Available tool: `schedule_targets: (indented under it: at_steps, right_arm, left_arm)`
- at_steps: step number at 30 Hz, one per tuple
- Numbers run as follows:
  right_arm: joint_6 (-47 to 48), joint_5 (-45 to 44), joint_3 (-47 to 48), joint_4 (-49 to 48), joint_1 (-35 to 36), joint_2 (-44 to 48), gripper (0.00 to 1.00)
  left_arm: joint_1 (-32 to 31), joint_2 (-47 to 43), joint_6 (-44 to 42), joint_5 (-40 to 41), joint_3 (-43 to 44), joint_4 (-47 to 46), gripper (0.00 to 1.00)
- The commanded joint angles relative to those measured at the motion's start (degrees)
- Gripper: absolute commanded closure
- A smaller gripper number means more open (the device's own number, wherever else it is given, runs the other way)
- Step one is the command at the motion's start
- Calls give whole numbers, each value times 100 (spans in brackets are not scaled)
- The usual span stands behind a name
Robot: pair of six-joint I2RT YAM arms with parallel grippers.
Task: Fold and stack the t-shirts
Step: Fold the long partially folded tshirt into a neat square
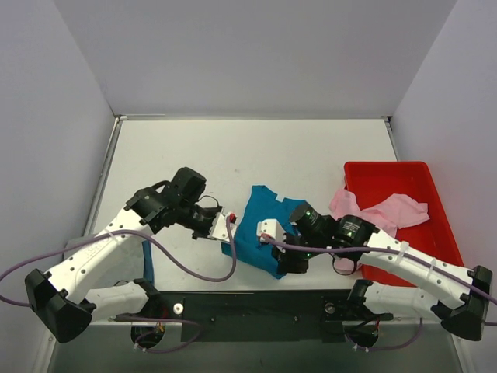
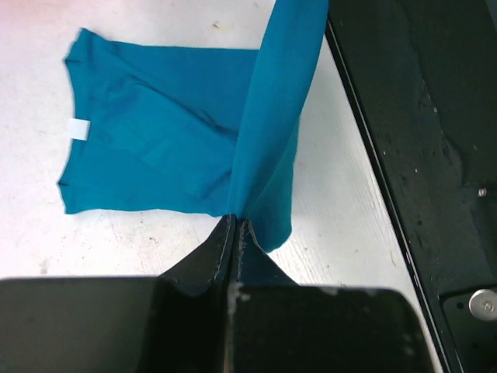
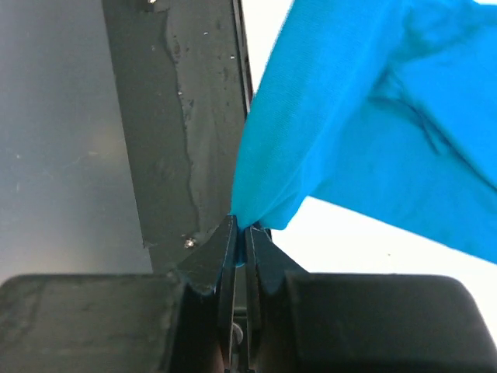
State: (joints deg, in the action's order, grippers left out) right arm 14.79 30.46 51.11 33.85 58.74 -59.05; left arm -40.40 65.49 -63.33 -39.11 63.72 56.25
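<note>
The teal-blue t-shirt (image 1: pixel 260 225) lies partly flat near the front middle of the table. My left gripper (image 1: pixel 231 233) is shut on its left edge. In the left wrist view the jaws (image 2: pixel 235 221) pinch a fold of the teal-blue t-shirt (image 2: pixel 155 148), and a strip rises taut from them. My right gripper (image 1: pixel 286 264) is shut on the shirt's near right corner. The right wrist view shows the cloth (image 3: pixel 373 116) pinched between its fingertips (image 3: pixel 243 224) and lifted. The pale pink t-shirt (image 1: pixel 388 210) lies crumpled over the red tray's left rim. The light grey t-shirt lies at the table's front left corner, partly hidden by my left arm.
The red plastic tray (image 1: pixel 435 233) stands at the right of the table. The black base plate (image 1: pixel 256 311) of the arms runs along the near edge, close to both grippers; it shows in the left wrist view (image 2: pixel 419 155) and the right wrist view (image 3: pixel 178 116). Grey walls surround the table.
</note>
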Motion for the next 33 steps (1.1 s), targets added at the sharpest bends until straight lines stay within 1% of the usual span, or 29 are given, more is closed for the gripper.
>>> schedule_targets:
  at_steps: [1, 2, 3, 4, 5, 6, 7, 8, 12, 15, 17, 20, 24, 28, 29, 33]
  right_arm:
    - [-635, 635, 92, 518, -818, 305, 100]
    - [-635, 680, 74, 509, -1290, 315, 100]
    - [-574, 750, 74, 518, -1486, 315, 100]
    - [-530, 760, 100, 518, -1871, 228, 100]
    - [-451, 742, 118, 518, -2014, 183, 100]
    - [-398, 734, 170, 544, -2381, 44, 100]
    - [-345, 751, 188, 527, -2541, -19, 100]
    - [-293, 777, 249, 518, -2908, -193, 100]
    - [-125, 743, 635, 527, -3631, -887, 100]
    - [-116, 865, 874, 483, -4053, -1328, 100]
    - [-151, 804, 1041, 483, -4212, -1697, 100]
    - [-195, 874, 1312, 483, -4423, -2259, 100]
    - [-186, 690, 1576, 483, -4643, -2812, 100]
    - [-187, 576, 1884, 474, -4731, -3279, 100]
    - [-169, 567, 2015, 491, -4731, -3445, 100]
    - [-187, 312, 2236, 544, -4740, -3772, 100]
  left_arm:
    - [172, 182, 1065, -184, 386, -631, 100]
    - [199, 366, 1234, -193, 430, -963, 100]
    - [226, 472, 1514, -211, 526, -1106, 100]
    - [243, 734, 1708, -211, 597, -1403, 100]
    - [287, 858, 2041, -193, 754, -1545, 100]
    - [305, 1190, 2157, -167, 851, -1808, 100]
    - [348, 1333, 2376, -45, 1052, -2019, 100]
    - [375, 1656, 2456, 17, 1150, -2108, 100]
    - [586, 2474, 2825, 167, 1748, -2504, 100]
    - [639, 2924, 2861, 193, 2117, -2609, 100]
    - [639, 3197, 2984, 220, 2109, -2916, 100]
    - [648, 3329, 3063, 325, 2004, -3347, 100]
    - [648, 3479, 3204, 474, 1662, -4103, 100]
    - [639, 3663, 3432, 886, 1468, -4885, 100]
    - [639, 3716, 3433, 1001, 1441, -4939, 100]
    - [639, 3821, 3415, 985, 1231, -5220, 100]
